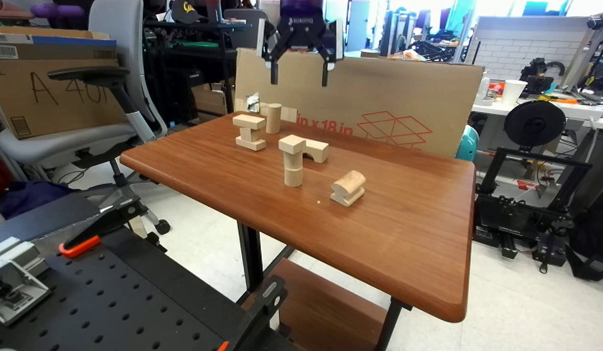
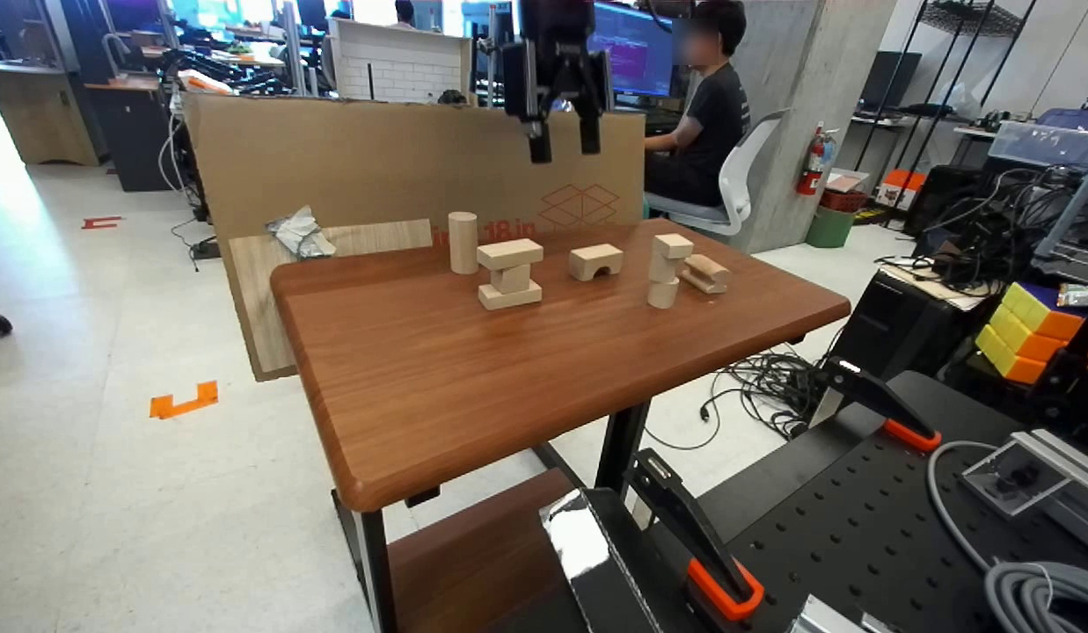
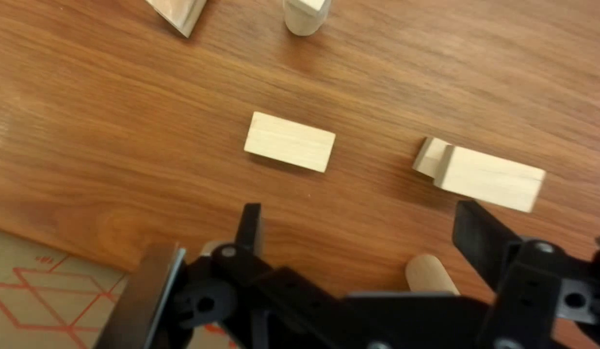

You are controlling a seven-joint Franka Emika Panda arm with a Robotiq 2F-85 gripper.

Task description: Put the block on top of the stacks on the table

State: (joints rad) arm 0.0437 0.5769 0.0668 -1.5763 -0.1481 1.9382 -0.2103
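Tool [image 1: 299,83], spread wide, empty, hangs well above the table [image 1: 301,209], stacks [image 1: 293,163] inside its edges.

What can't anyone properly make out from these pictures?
Wrist view: the round-based stack is cut off by the top edge.
Wrist view: the cylinder is partly hidden behind the gripper.
Wrist view: the three-block stack is mostly hidden beneath its own top block.
An exterior view: the person's face is blurred.
An exterior view: the text on the monitor is too small to read.
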